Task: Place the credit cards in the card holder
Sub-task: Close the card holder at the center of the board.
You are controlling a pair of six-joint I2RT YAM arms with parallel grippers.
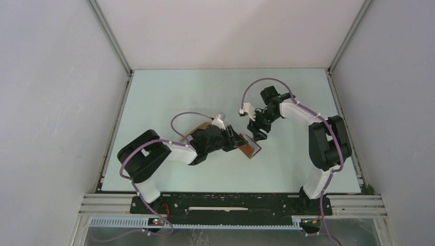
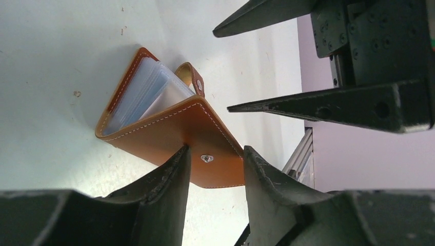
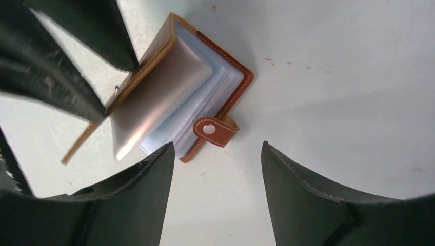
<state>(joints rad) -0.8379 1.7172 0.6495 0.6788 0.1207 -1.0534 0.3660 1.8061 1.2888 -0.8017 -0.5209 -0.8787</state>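
Table [image 1: 169,92]: pale green, walled on three sides.

Left arm [image 1: 154,154]: reached from 7 o'clock toward the table centre. Right arm [image 1: 323,138]: came up the 3 o'clock side and bent back toward the centre.

Card holder [image 1: 250,148]: reddish-brown leather, just off centre toward 5 o'clock, between the two grippers. It was part-open. The lower cover lay flat on the table and the upper cover [image 2: 169,128] was lifted at an angle. Clear plastic sleeves [image 3: 174,87] fanned out between the covers; what they contained could not be made out.

Left gripper [image 1: 237,139]: at 9 o'clock of the holder, narrowed onto the raised cover. In the left wrist view the cover's edge sat between the fingers [image 2: 172,174]. In the right wrist view those fingers entered from 10 o'clock, still apart at the cover.

Right gripper [image 1: 258,132]: at 1 o'clock of the holder and above it. Jaws were wide, with nothing between them but bare table [image 3: 216,146].

Snap tab [image 3: 213,129]: curled off the lower cover at its 1 o'clock edge, unfastened.

Stud [image 2: 206,158]: on the outer face of the raised cover, between the left fingertips.
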